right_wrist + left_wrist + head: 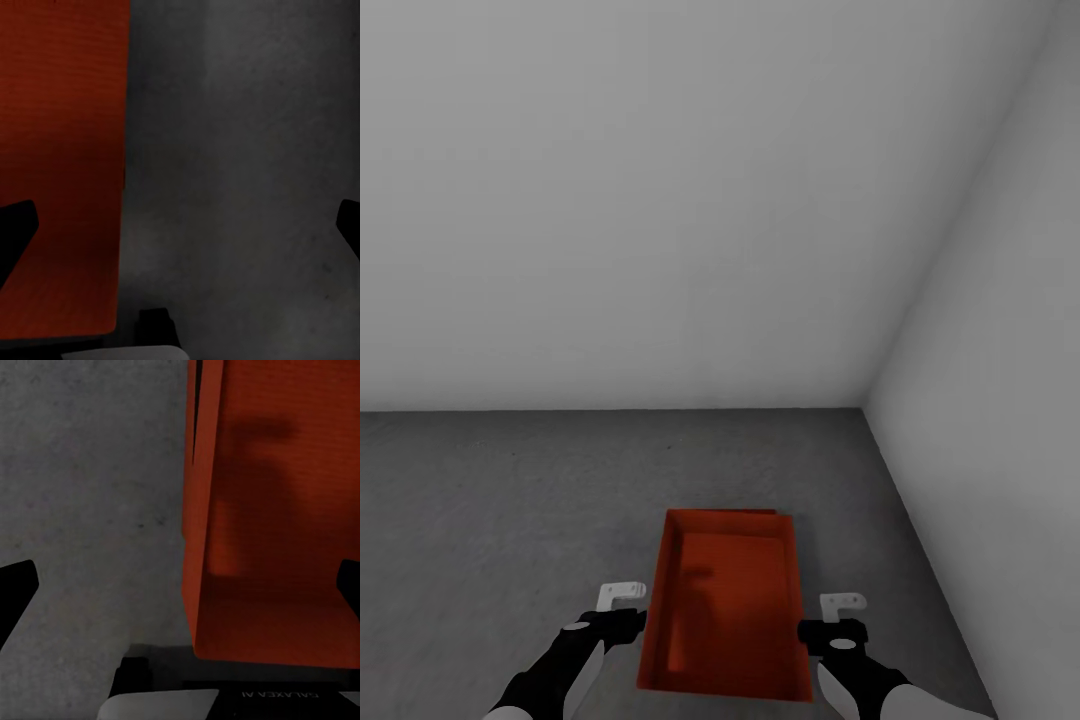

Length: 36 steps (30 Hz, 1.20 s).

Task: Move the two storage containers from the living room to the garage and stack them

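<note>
1. Where rough, speckled grey concrete floor (510, 520) meets plain pale walls (660, 200), an orange-red rectangular bin (725, 610) sits at lower centre, a second rim (780, 516) peeking beneath.
2. Left gripper (622, 607) and right gripper (842, 617) flank it, fingers spread, holding nothing.

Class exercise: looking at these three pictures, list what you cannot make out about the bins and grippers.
- Head view: a second rim peeks behind the bin, so whether two bins are stacked is unclear.
- Left wrist view: the bin's outer wall hides anything beneath.
- Right wrist view: the floor is dim and blurred.
</note>
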Available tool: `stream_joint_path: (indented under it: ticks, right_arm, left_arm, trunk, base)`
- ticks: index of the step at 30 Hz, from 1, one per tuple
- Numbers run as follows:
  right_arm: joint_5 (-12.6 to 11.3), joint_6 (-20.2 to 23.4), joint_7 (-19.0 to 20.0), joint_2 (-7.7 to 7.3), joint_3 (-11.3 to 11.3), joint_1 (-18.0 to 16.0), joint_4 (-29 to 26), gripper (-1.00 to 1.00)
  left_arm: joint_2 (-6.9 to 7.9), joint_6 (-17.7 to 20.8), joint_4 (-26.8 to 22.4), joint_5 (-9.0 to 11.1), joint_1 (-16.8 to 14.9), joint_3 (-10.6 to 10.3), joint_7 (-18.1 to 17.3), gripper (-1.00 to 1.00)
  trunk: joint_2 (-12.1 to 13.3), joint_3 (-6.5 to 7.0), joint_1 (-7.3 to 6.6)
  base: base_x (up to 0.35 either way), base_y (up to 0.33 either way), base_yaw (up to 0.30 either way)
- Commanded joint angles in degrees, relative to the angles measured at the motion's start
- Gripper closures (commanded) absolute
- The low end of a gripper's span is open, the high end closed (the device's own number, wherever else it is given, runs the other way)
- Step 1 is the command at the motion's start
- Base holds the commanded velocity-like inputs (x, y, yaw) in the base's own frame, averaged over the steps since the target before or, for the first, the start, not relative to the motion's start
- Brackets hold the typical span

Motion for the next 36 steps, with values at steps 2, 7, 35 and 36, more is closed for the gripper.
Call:
stream_joint_path:
  ticks: [2, 7, 35, 36]
  right_arm:
    - [-0.6, -0.4, -0.3, -0.04, 0.4, 0.0, 0.0, -1.00]
    - [-0.6, -0.4, -1.0, -0.05, 0.4, 0.0, 0.0, -1.00]
    - [-0.6, -0.4, -1.5, 0.01, 0.4, 0.0, 0.0, -1.00]
    - [-0.6, -0.4, -1.5, 0.01, 0.4, 0.0, 0.0, -1.00]
  left_arm:
    - [-0.01, 0.3, -0.1, 0.3, 0.0, 0.0, 0.2, -1.00]
    - [-0.01, 0.3, -0.1, 0.3, 0.0, 0.1, 0.2, -1.00]
    - [-0.01, 0.2, -0.1, 0.2, 0.0, -0.2, 0.2, -1.00]
    - [-0.01, 0.2, -0.1, 0.2, 0.0, -0.2, 0.2, -1.00]
  trunk:
    - [0.0, 0.01, 0.01]
    - [0.0, 0.39, 0.01]
    - [0.0, 2.84, 0.01]
    - [0.0, 2.93, 0.01]
  base:
    - [0.000, 0.000, 0.000]
    - [0.000, 0.000, 0.000]
    - [0.000, 0.000, 0.000]
    - [0.000, 0.000, 0.000]
